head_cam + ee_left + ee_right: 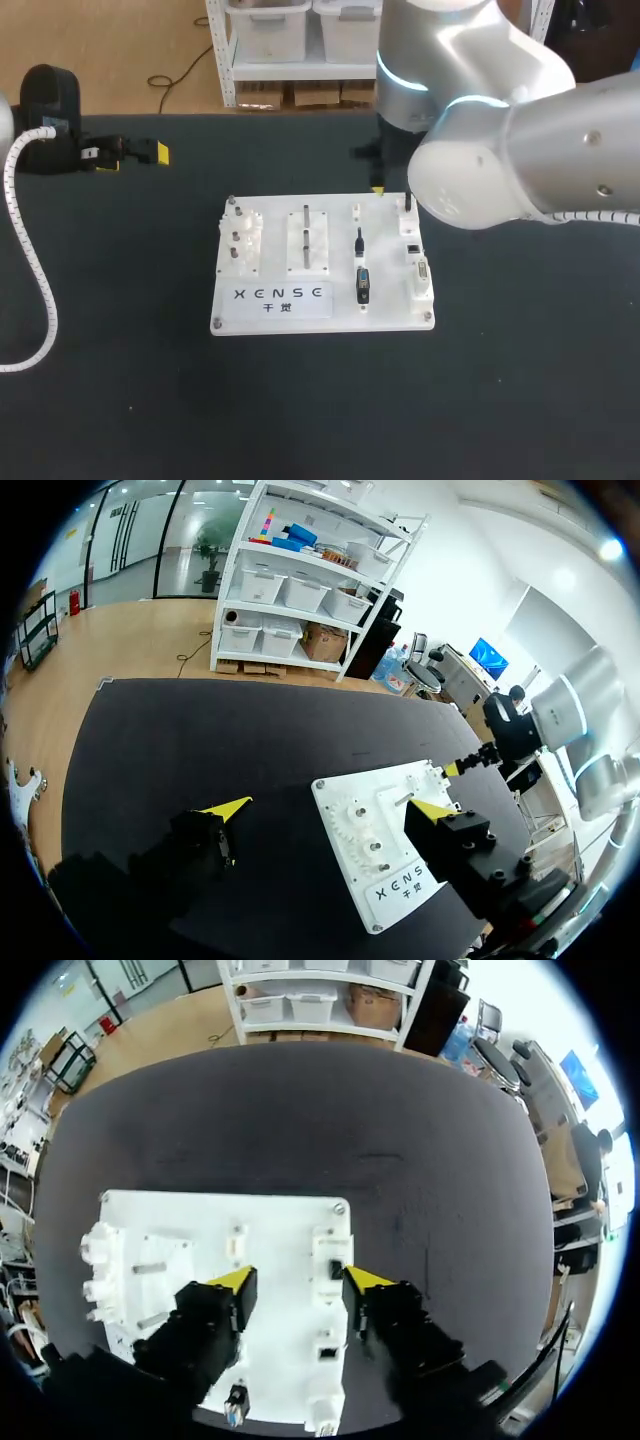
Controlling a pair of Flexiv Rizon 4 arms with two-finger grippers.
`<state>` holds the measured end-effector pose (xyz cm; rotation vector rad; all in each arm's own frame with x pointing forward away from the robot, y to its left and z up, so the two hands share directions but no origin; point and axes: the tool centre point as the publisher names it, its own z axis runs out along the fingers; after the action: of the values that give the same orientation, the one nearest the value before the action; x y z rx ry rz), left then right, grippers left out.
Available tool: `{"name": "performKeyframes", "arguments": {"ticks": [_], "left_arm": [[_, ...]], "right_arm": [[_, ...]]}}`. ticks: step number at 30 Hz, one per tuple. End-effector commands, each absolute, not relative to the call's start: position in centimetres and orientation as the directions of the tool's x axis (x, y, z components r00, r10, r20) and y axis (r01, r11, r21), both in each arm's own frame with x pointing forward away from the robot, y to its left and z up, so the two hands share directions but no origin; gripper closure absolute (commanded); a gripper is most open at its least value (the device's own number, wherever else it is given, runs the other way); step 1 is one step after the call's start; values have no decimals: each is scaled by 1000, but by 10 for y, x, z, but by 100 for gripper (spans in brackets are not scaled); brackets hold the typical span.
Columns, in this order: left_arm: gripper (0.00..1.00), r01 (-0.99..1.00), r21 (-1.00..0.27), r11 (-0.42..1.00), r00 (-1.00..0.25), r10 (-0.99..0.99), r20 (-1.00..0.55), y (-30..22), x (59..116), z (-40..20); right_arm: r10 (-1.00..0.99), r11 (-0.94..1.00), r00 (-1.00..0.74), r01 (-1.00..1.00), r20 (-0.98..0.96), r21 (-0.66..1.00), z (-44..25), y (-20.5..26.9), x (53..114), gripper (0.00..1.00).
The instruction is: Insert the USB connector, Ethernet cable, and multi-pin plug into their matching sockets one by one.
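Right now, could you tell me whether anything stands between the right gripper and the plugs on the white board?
Nothing visible does: the right gripper hangs open above the white board, and the plugs lie uncovered on it.

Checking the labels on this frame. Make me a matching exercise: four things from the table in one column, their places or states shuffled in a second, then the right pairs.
Column one:
1. left gripper
2. right gripper
3. black plug
4. white board

Column two:
A. lies on the board, beside the socket column
B. lies flat on the dark table
C. open and empty, above the board
D. open and empty, above bare table, away from the board

Pairs: 1-D, 2-C, 3-A, 4-B
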<state>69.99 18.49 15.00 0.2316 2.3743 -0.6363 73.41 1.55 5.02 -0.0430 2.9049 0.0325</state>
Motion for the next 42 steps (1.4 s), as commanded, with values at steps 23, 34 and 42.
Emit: {"name": "performKeyframes", "arguments": {"ticks": [23,34,42], "left_arm": [[0,321,-383,866,-767,0,-642,185,700,150],[0,321,-383,866,-767,0,-642,185,700,150],[0,321,-383,866,-767,0,-642,185,700,150]], "right_arm": [[-79,996,-982,-86,-171,30,28,61,658,42],[-42,998,-990,-48,-134,38,21,72,666,55],[-51,998,-991,-57,-125,38,20,77,669,56]]}}
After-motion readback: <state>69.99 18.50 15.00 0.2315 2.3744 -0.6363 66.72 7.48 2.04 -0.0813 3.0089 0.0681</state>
